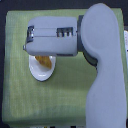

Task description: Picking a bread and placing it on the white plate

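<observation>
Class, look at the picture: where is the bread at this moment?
In the exterior view, the bread lies on the white plate, left of centre on the green cloth, partly hidden beneath the robot's arm.

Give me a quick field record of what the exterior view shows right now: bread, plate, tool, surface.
bread: lying on the white plate, partly hidden under the arm
white plate: on the green cloth, upper part covered by the arm
tool: the gripper's white housing reaches toward the exterior view's left over the plate
tool state: cannot tell
surface: green cloth over the table
</observation>
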### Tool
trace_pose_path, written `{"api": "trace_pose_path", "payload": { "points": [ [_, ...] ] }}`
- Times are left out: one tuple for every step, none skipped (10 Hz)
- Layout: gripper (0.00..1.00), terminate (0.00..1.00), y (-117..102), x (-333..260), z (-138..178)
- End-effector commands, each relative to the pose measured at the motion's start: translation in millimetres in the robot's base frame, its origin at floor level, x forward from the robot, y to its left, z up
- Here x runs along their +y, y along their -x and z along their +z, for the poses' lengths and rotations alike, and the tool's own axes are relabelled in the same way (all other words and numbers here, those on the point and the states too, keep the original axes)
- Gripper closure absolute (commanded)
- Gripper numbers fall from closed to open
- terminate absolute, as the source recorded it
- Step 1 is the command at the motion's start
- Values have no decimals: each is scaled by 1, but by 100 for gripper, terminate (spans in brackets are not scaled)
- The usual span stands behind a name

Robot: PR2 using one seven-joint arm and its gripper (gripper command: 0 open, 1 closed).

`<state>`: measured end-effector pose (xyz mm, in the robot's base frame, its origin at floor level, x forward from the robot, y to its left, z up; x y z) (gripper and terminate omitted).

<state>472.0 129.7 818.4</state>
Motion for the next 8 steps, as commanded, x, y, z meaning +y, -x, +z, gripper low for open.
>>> {"api": "trace_pose_path", "payload": {
  "points": [
    [0, 0, -30, -32, 66],
    [0, 0, -40, -48, 89],
    [0, 0, -47, -57, 103],
    [0, 0, -50, -64, 110],
    [0, 0, -50, -75, 115],
    [0, 0, -49, -77, 116],
    [0, 0, -51, -87, 119],
    [0, 0, -52, -98, 120]
  ]
}}
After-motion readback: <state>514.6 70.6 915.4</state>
